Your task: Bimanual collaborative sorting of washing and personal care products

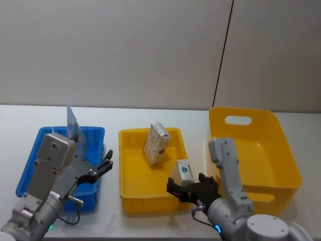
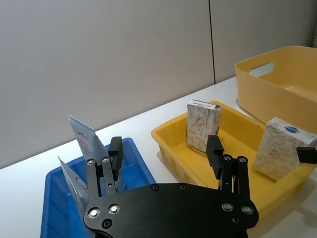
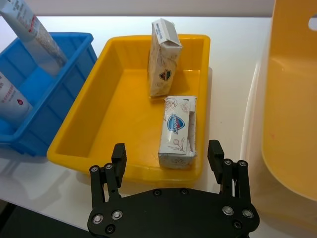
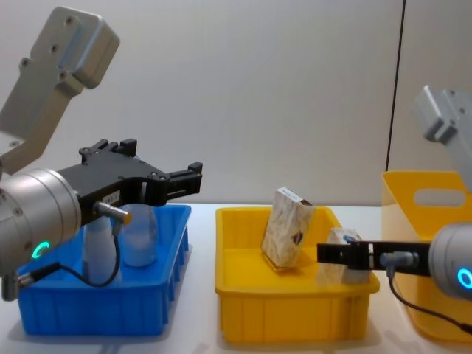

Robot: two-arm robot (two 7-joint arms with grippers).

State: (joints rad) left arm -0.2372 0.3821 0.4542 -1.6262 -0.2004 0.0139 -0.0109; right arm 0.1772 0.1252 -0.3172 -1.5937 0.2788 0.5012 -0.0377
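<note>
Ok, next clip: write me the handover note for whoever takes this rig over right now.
Left tool: open, holding nothing, above the blue tray.
Right tool: open, fingers flanking the near box without gripping it.
Things: two tubes lean in the blue tray. Both boxes sit in the small yellow tray, the far box upright and the near box by the front wall.
Done: by what shows, tubes and boxes are separated.
Left: the boxes still need handling, starting with the right tool gripping the near one; check for items out of view.
</note>
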